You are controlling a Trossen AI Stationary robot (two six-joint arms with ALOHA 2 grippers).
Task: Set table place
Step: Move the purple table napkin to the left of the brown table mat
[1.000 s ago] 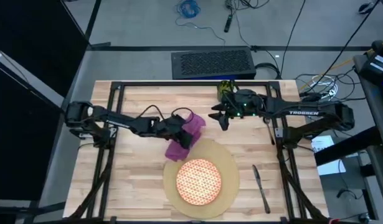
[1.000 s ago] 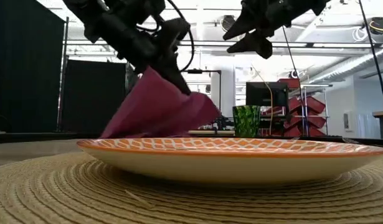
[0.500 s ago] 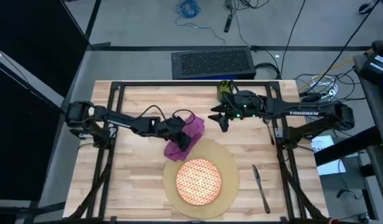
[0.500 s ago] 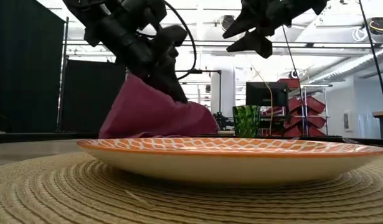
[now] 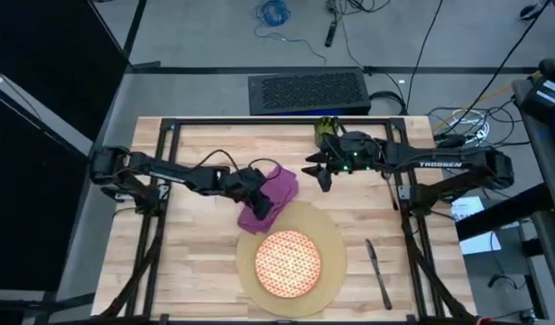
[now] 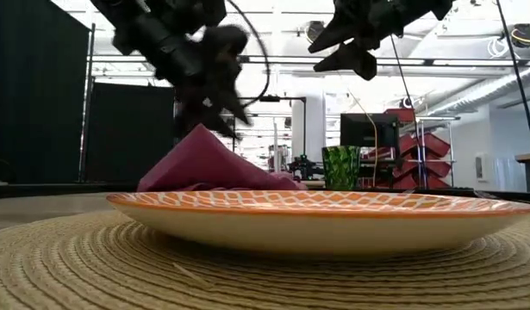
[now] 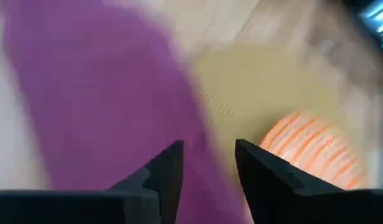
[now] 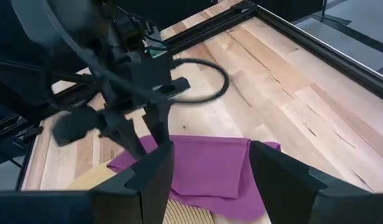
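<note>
While the napkin (image 5: 275, 188) is lying at the mat's (image 5: 331, 236) 10 o'clock edge, left gripper (image 5: 259, 200) is hovering over it, fingers released; right gripper (image 5: 315, 168) is hanging spread at 12 o'clock.

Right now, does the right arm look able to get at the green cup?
Probably yes. The right claw hovers open above the table, close to the green cup, and nothing stands between them; the left claw is over by the purple napkin.

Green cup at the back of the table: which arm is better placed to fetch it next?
Right. The right tool hangs open beside the green cup, on the same side. The left tool is open over the purple napkin, farther from the cup.
</note>
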